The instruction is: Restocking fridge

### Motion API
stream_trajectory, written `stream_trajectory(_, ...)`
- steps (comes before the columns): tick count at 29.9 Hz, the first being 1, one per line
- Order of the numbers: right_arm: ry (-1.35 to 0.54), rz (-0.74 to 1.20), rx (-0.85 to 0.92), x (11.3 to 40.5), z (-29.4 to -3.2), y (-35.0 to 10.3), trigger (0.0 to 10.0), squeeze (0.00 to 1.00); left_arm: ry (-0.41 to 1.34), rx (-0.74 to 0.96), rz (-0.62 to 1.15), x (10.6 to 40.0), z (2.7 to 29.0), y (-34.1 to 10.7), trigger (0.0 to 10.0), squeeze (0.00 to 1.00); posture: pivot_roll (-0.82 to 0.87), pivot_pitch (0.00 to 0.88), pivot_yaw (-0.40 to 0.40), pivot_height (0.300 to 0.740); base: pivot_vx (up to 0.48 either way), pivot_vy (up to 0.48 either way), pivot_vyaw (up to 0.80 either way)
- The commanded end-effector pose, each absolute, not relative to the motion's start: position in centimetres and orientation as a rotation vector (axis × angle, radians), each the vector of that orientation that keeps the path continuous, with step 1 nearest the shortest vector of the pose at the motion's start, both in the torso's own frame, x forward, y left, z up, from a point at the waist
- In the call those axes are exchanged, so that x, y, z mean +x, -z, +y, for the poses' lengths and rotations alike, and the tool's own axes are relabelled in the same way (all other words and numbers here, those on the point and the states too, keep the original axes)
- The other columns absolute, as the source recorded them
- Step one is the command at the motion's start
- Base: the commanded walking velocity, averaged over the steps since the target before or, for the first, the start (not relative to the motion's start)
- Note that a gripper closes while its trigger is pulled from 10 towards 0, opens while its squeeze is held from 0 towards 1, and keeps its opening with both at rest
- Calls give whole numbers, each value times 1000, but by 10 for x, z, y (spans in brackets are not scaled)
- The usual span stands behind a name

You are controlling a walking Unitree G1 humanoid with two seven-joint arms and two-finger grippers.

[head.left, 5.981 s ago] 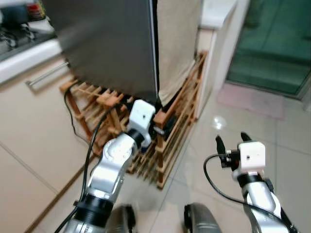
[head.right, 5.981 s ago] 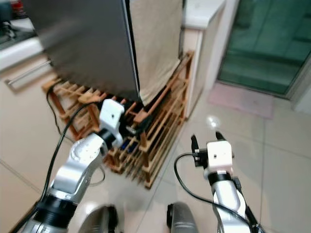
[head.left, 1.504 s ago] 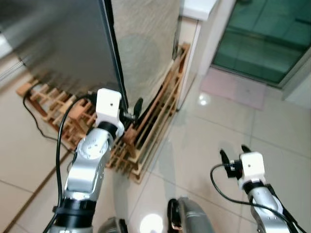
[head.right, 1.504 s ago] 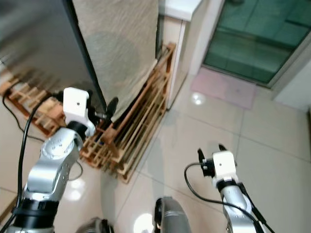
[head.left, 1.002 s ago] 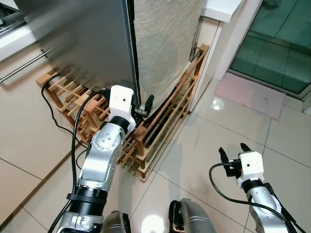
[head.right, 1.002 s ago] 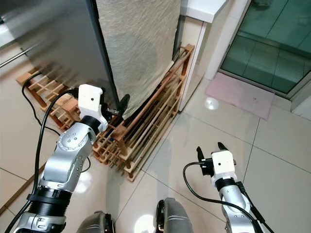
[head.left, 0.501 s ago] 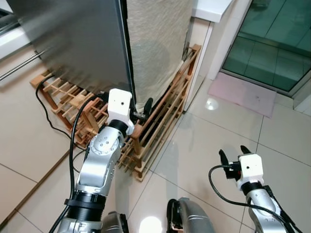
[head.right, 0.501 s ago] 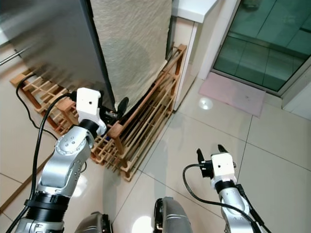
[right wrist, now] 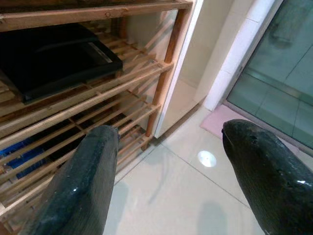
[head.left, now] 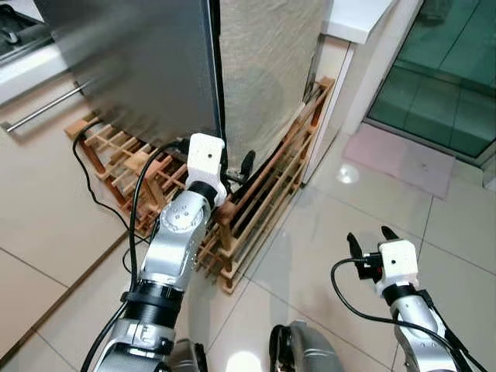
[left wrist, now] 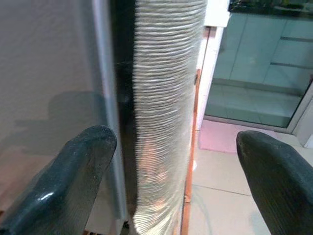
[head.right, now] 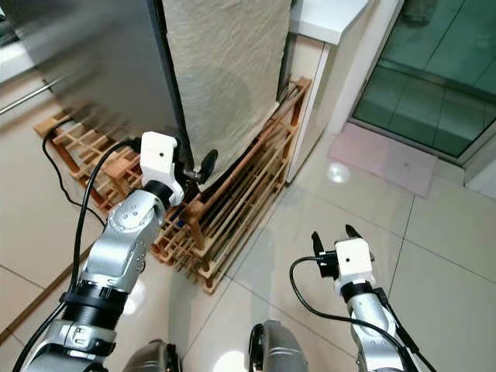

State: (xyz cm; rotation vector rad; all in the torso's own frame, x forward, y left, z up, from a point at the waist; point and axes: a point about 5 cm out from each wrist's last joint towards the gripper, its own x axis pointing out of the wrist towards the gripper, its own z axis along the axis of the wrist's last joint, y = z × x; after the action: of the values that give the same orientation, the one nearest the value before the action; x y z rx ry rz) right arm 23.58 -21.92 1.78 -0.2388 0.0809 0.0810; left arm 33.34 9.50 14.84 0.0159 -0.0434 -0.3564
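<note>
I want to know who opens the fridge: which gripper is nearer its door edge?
Left. The left gripper is raised right at the fridge door edge above the wooden rack; the right gripper hangs apart, low over the floor tiles.

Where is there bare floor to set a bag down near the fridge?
The glossy tiled floor is bare between the wooden rack and the pink mat, around the right end effector. Crowded: under the fridge door, where the rack, a black cable and the left end effector sit.
</note>
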Motion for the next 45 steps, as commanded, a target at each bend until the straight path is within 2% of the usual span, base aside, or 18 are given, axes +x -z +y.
stream_trajectory(1, -76, 108, -247, 231, -222, -11, 10000, 110, 372, 5, -48, 335, 90, -149, 10000, 0, -185, 83, -15, 693, 0, 0, 0)
stream_trajectory(10, -78, 117, -248, 231, -222, -9, 10000, 106, 411, 24, -65, 342, 74, -150, 10000, 0, -182, 77, -25, 693, 0, 0, 0)
stream_trajectory(14, -84, 110, -251, 233, -223, -10, 10000, 106, 410, 43, -50, 354, 64, -146, 10000, 0, -190, 78, -28, 693, 0, 0, 0)
stream_trajectory(25, -84, 106, -257, 232, -225, -9, 10000, 110, 472, 60, -47, 369, 28, -154, 10000, 0, -217, 81, -22, 693, 0, 0, 0)
stream_trajectory(33, -85, 106, -258, 231, -224, -9, 10000, 106, 733, -77, -73, 353, -28, -172, 10000, 0, -216, 93, -19, 693, 0, 0, 0)
stream_trajectory(34, -85, 106, -258, 231, -224, -9, 10000, 106, 733, -77, -73, 353, -28, -172, 10000, 0, -216, 93, -19, 693, 0, 0, 0)
stream_trajectory(39, -87, 114, -254, 230, -224, -8, 10000, 110, 1021, -230, -120, 326, -76, -203, 10000, 0, -210, 97, -18, 693, 0, 0, 0)
stream_trajectory(45, -82, 124, -247, 230, -223, -6, 10000, 110, 1217, -325, -160, 303, -111, -233, 10000, 0, -214, 98, -1, 693, 0, 0, 0)
